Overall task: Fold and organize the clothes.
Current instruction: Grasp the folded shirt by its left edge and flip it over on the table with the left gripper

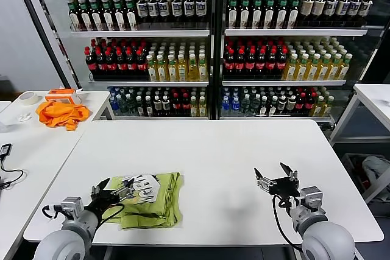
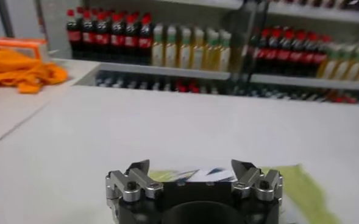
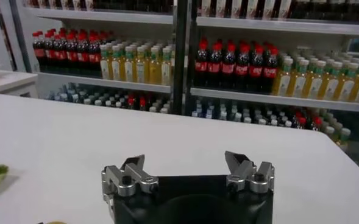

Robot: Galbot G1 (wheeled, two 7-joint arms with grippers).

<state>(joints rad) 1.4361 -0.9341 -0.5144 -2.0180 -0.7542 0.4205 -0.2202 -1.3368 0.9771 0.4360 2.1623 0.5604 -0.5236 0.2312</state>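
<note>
- Lime yellow-green cotton T-shirt (image 1: pixel 149 199) with white printed lettering: folded into a compact bundle, lying near the front-left edge of the white rectangular table (image 1: pixel 213 150).
- Left gripper (image 1: pixel 115 192): low over the shirt's left edge, jaws apart, holding nothing.
- Right gripper (image 1: pixel 274 179): above bare tabletop, well apart from the shirt, jaws apart and empty.
- Bright orange crumpled cloth (image 1: pixel 60 114): on the white side table (image 1: pixel 36 144) at left.
- Shelving (image 1: pixel 213 35) of bottled drinks: behind the tables.
</note>
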